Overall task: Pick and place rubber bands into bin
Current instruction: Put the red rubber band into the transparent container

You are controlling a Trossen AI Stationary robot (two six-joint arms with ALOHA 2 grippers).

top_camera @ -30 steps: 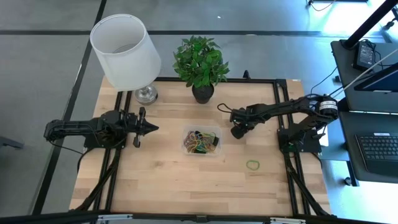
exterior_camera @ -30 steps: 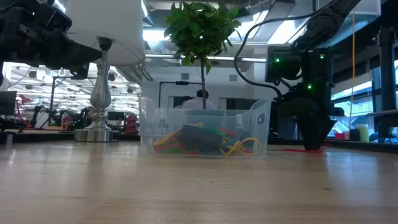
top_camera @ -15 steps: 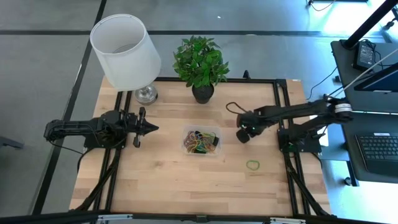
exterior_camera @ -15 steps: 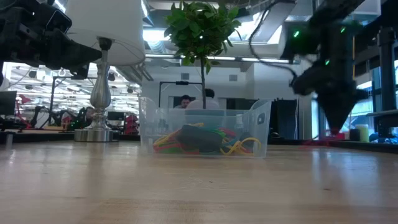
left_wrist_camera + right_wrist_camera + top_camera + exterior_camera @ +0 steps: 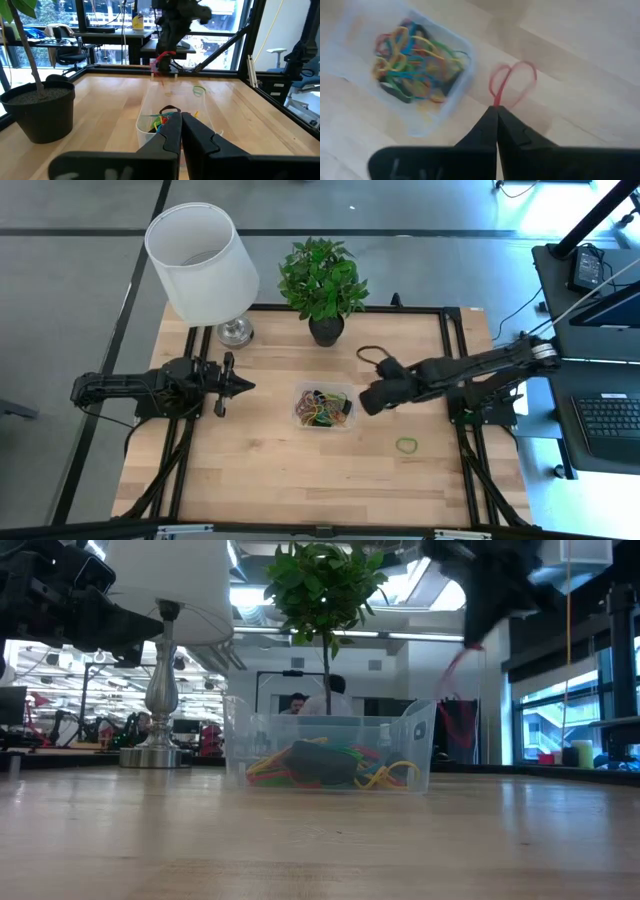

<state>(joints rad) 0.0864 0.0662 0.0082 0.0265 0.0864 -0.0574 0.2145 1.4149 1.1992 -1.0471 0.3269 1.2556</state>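
**Red band in the air, on its way to the bin**

The right gripper (image 5: 496, 111) is closed on a red rubber band (image 5: 512, 82), which dangles as a loop from the pinched fingertips. From above, this gripper (image 5: 372, 399) hangs just beside the right-hand end of the bin (image 5: 323, 407), not yet over it. The step in hand looks like the carry. The next move calls for bringing the fingertips over the bin's open top and then parting them, so the floppy loop falls inside rather than draping over the rim.

The bin already holds a tangle of coloured bands (image 5: 415, 65). One green band (image 5: 406, 445) lies on the table (image 5: 250, 470), well apart from the bin on the near right side.

The left gripper (image 5: 244, 387) waits closed and empty, left of the bin.

From table height the right arm is a dark blur at the top edge and the band only a faint red streak (image 5: 455, 665). How many bands are in the bin cannot be counted.
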